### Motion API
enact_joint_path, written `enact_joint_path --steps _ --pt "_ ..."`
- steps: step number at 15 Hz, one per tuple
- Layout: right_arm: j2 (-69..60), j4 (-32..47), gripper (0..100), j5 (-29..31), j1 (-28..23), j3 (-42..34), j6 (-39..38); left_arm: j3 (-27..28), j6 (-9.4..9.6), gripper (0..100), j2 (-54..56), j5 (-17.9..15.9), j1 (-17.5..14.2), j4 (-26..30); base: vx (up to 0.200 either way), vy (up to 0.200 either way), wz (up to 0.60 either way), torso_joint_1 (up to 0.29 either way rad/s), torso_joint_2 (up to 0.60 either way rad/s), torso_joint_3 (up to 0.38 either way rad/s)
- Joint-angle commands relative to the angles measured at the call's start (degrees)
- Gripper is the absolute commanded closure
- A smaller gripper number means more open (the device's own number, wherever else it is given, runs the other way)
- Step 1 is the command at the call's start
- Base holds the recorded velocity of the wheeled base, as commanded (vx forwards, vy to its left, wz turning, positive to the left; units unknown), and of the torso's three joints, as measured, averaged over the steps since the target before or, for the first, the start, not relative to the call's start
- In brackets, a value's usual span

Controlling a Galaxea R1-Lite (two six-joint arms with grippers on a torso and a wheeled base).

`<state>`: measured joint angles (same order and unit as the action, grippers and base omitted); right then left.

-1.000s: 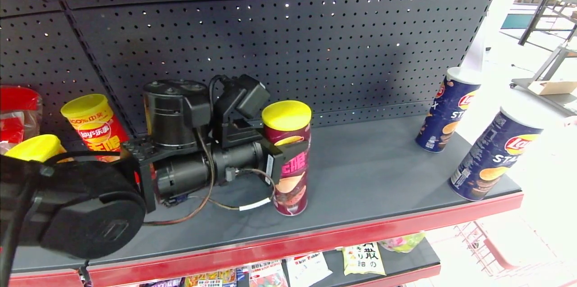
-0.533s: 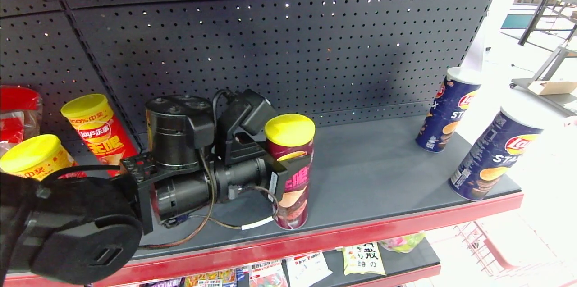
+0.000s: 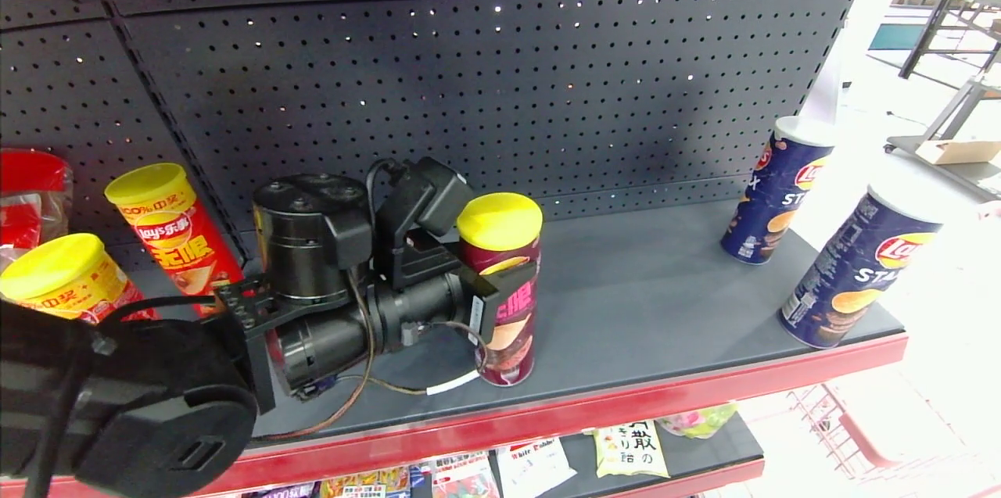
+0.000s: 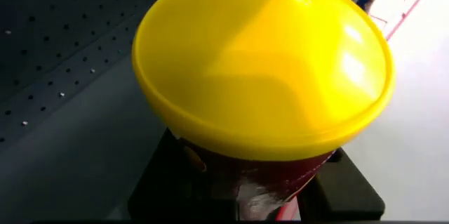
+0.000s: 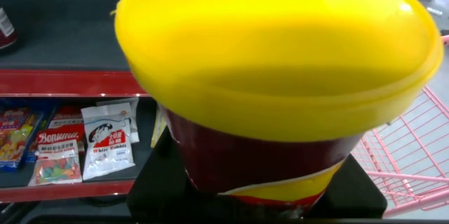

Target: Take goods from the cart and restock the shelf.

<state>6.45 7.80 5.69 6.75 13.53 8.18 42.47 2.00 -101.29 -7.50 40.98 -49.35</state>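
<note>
Your left jaws clamp a glossy maroon tube [image 3: 516,306] with a round yellow plastic lid [image 3: 499,216], upright near the front of the grey shelf [image 3: 641,310]; blue tubes [image 3: 774,197] stand well right. Your right jaws clamp a red tube [image 5: 280,161]

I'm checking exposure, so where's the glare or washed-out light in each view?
Head view: past the right end of the shelf all is blown white, swallowing the top of the near blue can. Left wrist view: bright highlights on the lid of the maroon can. Right wrist view: sheen on the lid of the red can, shadow under its rim.
</note>
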Motion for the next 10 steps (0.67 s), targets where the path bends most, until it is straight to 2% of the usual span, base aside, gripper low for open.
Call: enact_joint_path --steps 1,2,7,10 --pt "0.1 0.0 100 0.0 0.0 0.0 0.1 -1.6 -0.15 100 -0.9 0.6 0.9 -1.3 0.0 0.0 0.0 0.0 0.0 0.0" --pt "0.1 0.0 100 0.0 0.0 0.0 0.1 -2.7 -0.94 100 -0.7 0.6 1.2 -2.6 0.0 0.0 0.0 0.0 0.0 0.0" --pt "0.1 0.0 100 0.0 0.0 0.0 0.1 -2.7 -2.0 100 -0.1 0.9 2.2 -2.7 0.0 0.0 0.0 0.0 0.0 0.0" --pt "0.1 0.0 100 0.0 0.0 0.0 0.1 -3.0 -1.91 100 -0.3 0.9 2.2 -2.7 0.0 0.0 0.0 0.0 0.0 0.0"
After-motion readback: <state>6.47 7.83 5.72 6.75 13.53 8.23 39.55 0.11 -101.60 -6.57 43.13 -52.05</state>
